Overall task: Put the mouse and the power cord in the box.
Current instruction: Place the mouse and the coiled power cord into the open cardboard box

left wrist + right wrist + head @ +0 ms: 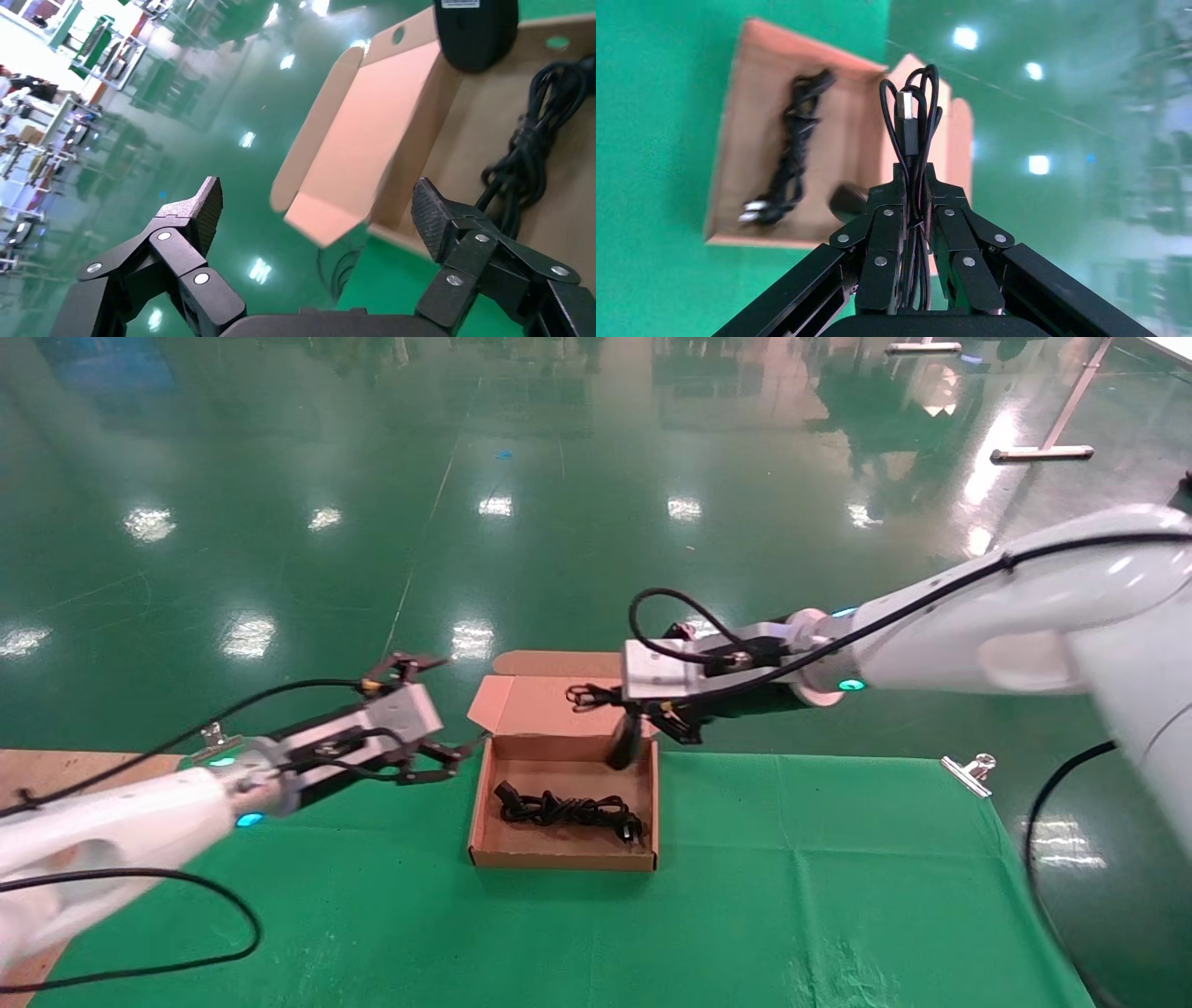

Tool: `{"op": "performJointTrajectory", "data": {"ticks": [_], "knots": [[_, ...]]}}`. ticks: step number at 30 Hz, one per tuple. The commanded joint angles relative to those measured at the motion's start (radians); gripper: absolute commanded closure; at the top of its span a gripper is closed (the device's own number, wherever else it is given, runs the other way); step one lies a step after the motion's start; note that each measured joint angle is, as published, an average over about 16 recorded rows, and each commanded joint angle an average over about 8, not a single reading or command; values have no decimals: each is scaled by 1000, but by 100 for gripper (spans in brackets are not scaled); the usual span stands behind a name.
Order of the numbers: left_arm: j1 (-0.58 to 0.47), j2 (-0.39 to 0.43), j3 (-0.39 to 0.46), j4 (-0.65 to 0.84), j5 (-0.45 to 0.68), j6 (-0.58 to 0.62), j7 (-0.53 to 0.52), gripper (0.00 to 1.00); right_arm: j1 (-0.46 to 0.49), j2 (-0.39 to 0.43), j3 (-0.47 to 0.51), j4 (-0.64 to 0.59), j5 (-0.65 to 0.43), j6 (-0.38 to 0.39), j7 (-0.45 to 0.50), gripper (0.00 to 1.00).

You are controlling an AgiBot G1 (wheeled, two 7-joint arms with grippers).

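While the right end effector [916,210] pinches the small black oval mouse's [625,742] thin cable, dangling it over the shallow brown cardboard box [484,798], the bundled black power cord [568,809] lies inside; at nine o'clock, the left end effector [316,210] gapes wide, empty.

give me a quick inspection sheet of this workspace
surface: green cloth-covered table, cloth held by a metal clip
job's things: shallow brown cardboard box open; bundled black power cord lies inside; small black oval mouse hangs over the box's far right corner
clutter: nothing seen
grippers: right gripper shut on the mouse's thin cable; left gripper open beside the box's left wall, empty
cables: robot arm cables, the power cord and the mouse's cable
surroundings: glossy green floor
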Motion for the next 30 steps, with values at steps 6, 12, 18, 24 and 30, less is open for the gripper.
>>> {"op": "performJointTrajectory", "data": {"ticks": [6,12,18,24,30], "knots": [[0,-64,-23,62,-32,79,24,0,-91,-6,-74,149,48,108,85,100],[8,-99,-35,98,-47,112,49,0,-152,-4,-188,234,77,133,152,100],[14,-116,-46,118,-62,123,85,0,-183,0,-277,258,92,165,200,97],[16,-121,-53,131,-72,135,94,0,-200,1,-319,270,109,198,222,27],[16,-121,-53,132,-74,137,94,0,-203,1,-320,271,113,201,222,0]]}}
